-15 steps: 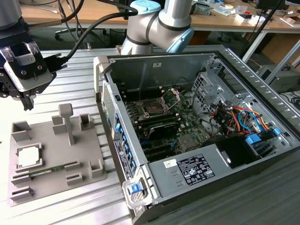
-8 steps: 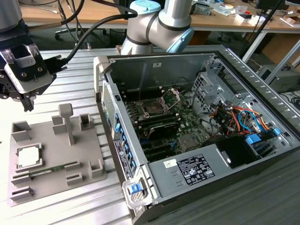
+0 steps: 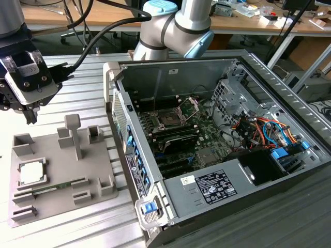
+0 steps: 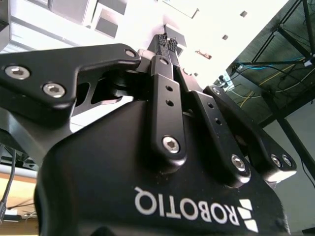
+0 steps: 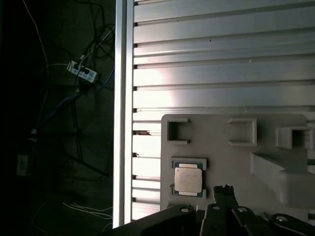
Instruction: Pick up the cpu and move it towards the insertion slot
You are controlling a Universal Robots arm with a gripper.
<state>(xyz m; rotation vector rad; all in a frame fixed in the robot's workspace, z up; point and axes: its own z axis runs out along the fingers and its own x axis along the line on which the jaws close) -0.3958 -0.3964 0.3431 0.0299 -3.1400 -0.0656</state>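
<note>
Cpu [image 5: 188, 178] near fingers [image 5: 224, 192], insertion slot [image 3: 169, 120] apart

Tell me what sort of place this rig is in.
Probably a robotics lab or workshop: an open computer case lies on a slatted aluminium table beside a fixture tray holding the cpu, with cluttered wooden benches behind.

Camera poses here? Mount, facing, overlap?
Exterior view: off the arm, raised, angled down at the open computer case, the insertion slot and the grey tray; shows the arm and the gripper.
First wrist view: on the wrist, looking down at the cpu seated in the grey tray; the gripper's end shows.
Second wrist view: on the wrist, looking along the gripper's body.
Shared: the exterior and first wrist views both show the cpu, grey tray and gripper.
</note>
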